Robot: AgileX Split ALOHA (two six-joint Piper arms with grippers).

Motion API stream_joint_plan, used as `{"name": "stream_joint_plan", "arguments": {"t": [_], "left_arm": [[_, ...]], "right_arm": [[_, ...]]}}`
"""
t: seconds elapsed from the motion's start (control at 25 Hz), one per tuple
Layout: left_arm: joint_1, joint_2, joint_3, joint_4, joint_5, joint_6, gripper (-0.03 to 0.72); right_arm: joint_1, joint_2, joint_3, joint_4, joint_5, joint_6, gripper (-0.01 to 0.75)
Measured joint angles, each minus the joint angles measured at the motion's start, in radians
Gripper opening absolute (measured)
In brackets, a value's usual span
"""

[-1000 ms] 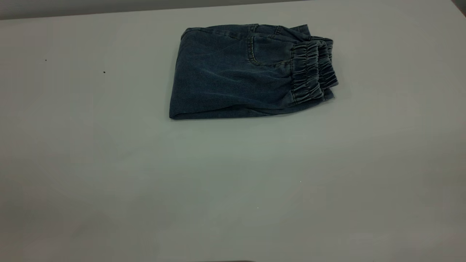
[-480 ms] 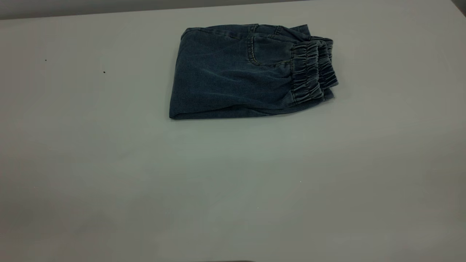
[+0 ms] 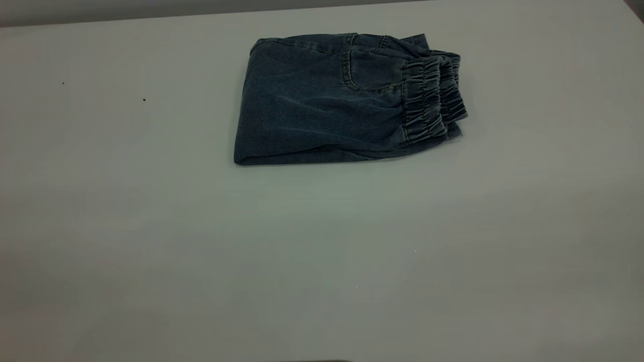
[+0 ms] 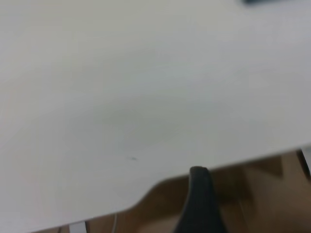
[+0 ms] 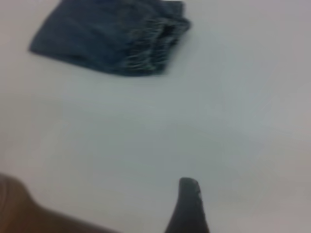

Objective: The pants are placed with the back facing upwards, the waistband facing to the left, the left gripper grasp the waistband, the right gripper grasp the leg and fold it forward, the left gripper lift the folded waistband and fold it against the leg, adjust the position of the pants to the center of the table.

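Nothing has shifted since the earlier frames: the pants (image 3: 342, 98) lie just as they did, folded into a compact bundle on the table (image 3: 322, 251), and neither arm appears in the exterior view.

We see the pants toward the far side of the table, roughly midway across its width, with the waistband (image 3: 432, 98) stacked in puckered layers at the bundle's right end and the smooth fold at its left. One stitched pocket curve shows on top beside the waistband. We cannot pick out the leg as a separate part in this fold.

Our left gripper (image 4: 199, 204) hangs off the near edge of the table; only one dark finger (image 4: 200, 194) shows in its wrist view, over the table edge with brown floor beyond, so we cannot tell whether it is spread or closed. It holds nothing we can see. The pants lie well away from it, only a dark sliver at the far edge of that view.

Our right gripper (image 5: 187, 208) sits over bare table near its edge, again showing a single dark finger (image 5: 188, 199), its state unreadable. From it the pants (image 5: 112, 36) lie well ahead and off to one side, waistband (image 5: 155, 41) end nearer, untouched by either gripper.
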State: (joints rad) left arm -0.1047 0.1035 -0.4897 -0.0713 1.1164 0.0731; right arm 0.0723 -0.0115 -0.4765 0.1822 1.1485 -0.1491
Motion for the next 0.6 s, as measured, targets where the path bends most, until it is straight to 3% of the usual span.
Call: {"name": "stream_joint_plan", "arguments": {"t": [0.24, 0.6], "left_arm": [[0.071, -0.116, 0.000, -0.005, 0.005, 0.000, 0.497], [0.076, -0.122, 0.000, -0.007, 0.008, 0.000, 0.497]], "right_arm": [[-0.104, 0.000, 0.000, 0.000, 0.000, 0.000, 0.490], [-0.124, 0.000, 0.000, -0.001, 0.000, 0.000, 0.490]]}}
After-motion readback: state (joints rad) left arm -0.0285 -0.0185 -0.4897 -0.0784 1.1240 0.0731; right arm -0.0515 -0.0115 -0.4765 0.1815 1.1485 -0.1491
